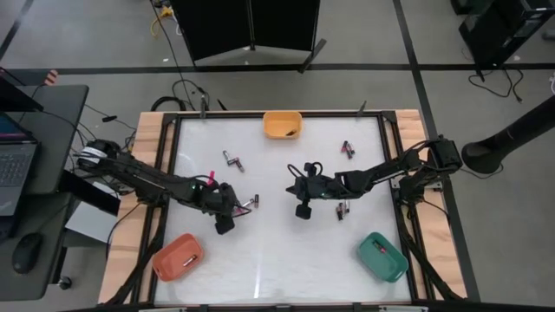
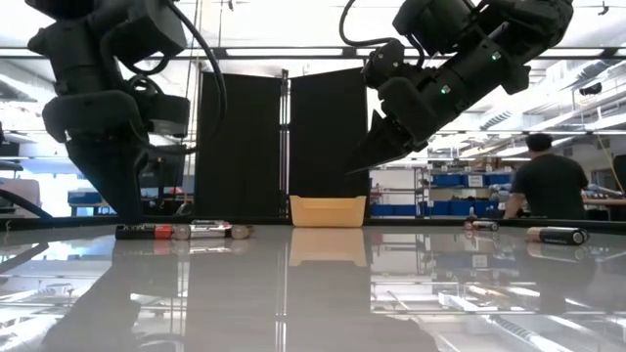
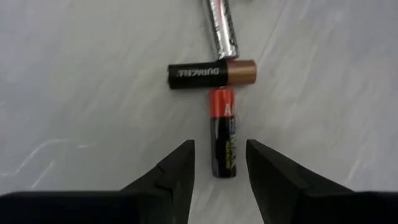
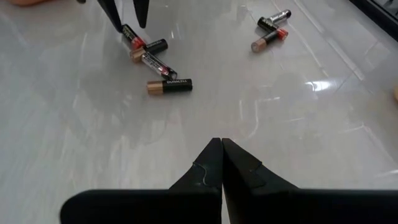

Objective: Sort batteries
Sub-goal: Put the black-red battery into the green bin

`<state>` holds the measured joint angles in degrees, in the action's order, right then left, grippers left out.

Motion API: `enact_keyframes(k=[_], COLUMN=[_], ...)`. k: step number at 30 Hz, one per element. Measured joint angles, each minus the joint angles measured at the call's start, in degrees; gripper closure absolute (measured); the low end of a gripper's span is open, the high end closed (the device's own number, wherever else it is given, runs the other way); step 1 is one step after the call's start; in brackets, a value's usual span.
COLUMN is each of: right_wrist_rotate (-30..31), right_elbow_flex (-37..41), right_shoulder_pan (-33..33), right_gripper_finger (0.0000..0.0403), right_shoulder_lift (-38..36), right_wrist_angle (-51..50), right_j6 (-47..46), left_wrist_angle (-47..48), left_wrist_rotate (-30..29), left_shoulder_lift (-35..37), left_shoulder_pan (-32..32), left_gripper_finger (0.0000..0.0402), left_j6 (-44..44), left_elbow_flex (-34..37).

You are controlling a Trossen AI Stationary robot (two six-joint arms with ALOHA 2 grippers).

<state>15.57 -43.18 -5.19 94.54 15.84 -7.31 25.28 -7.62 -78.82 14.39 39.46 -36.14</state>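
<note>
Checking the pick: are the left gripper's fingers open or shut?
Open. In the left wrist view the left gripper has a clear gap between its fingers, with the red-and-black battery lying on the table just ahead.

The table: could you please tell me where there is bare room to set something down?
Free: the table's near strip between the red bin and green bin; also the middle stretch below the orange bin. Crowded: around the left hand and its battery cluster, and beside the right hand.
</note>
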Motion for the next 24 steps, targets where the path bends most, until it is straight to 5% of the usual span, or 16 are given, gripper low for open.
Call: enact_keyframes(k=[12, 24], right_wrist_rotate=[0.0, 0.0], right_elbow_flex=[0.0, 0.0], right_shoulder_pan=[0.0, 0.0], right_gripper_finger=[0.0393, 0.0393], right_shoulder_lift=[0.02, 0.02], right_wrist_angle=[-0.04, -0.02], right_j6=[1.05, 1.08], left_wrist_angle=[-1.93, -3.26], left_wrist_rotate=[1.07, 1.07], left_shoulder_lift=[-2.86, -3.09], left_shoulder_pan=[-0.01, -0.04], left_gripper_finger=[0.0255, 0.0325], left_j6=[1.08, 2.51], left_elbow_flex=[0.0, 1.66])
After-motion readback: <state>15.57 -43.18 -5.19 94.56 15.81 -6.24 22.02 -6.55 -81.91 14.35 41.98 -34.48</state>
